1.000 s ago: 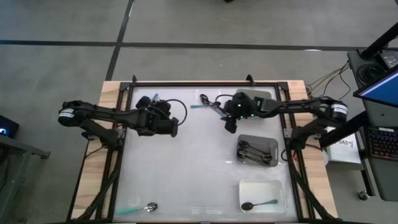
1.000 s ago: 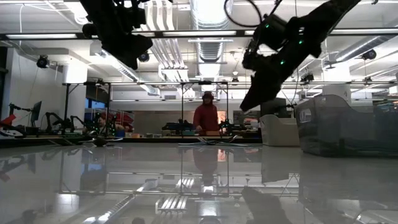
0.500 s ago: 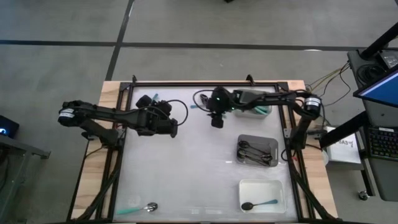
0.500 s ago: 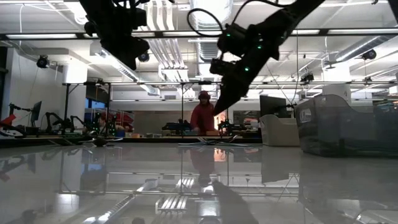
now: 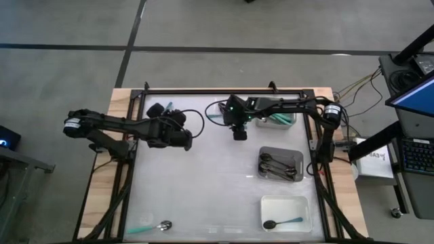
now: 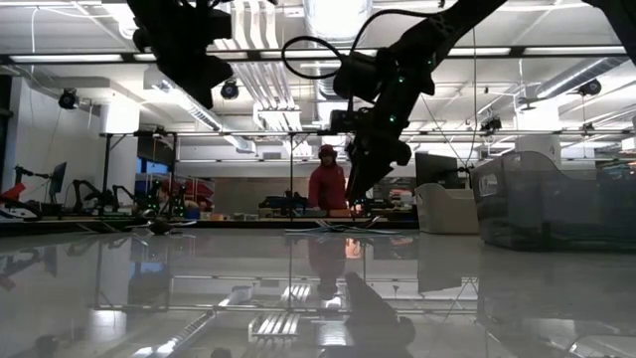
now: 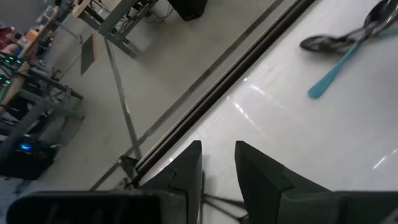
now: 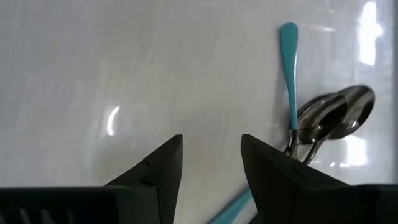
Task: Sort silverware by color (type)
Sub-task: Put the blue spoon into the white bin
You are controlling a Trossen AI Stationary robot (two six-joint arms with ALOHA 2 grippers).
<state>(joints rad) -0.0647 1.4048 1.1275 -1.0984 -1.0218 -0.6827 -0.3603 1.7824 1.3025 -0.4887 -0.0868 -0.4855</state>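
A grey tray (image 5: 281,163) of metal spoons and a white tray (image 5: 287,203) are sitting well apart from the right gripper (image 8: 211,163). It is hovering with fingers spread and empty, the teal-handled spoons (image 8: 292,81) lying just beside its fingertips. The left gripper (image 7: 217,168) is waiting near the table's far-left edge, fingers slightly parted around nothing.

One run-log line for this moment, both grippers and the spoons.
right gripper: open, above far-edge spoons | left gripper: open, empty, waiting | grey tray: spoons inside
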